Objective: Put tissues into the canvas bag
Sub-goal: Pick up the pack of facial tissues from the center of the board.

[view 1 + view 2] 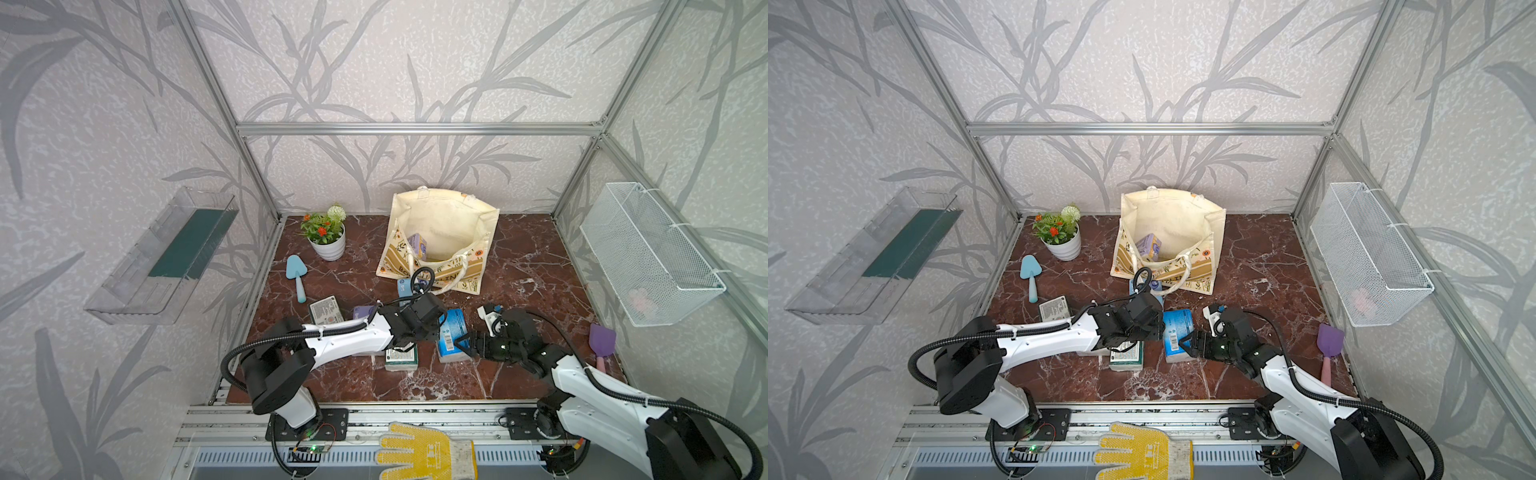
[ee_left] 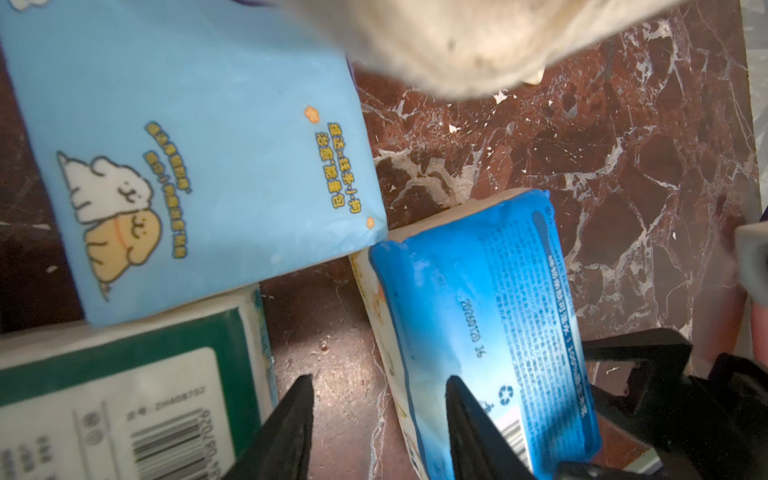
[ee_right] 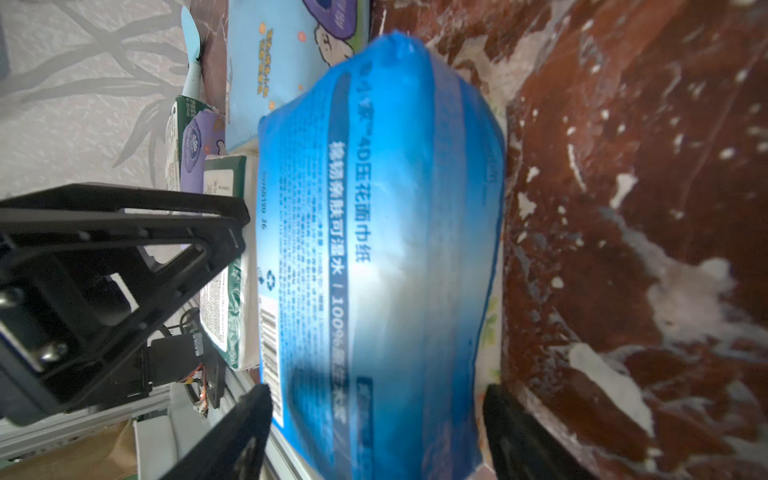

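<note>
Toward front of table (image 1: 519, 270), jaws of right gripper (image 3: 376, 395) straddle bright blue tissue pack (image 3: 395, 208), contact unclear; left gripper (image 2: 380, 386) jaws stand apart, empty; pack looks light, squashy, slick, so best pinched across its short width.

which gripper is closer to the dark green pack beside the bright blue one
Left. The left gripper is right beside the dark green pack; the right gripper is beyond the bright blue pack, jaws either side of its end.
</note>
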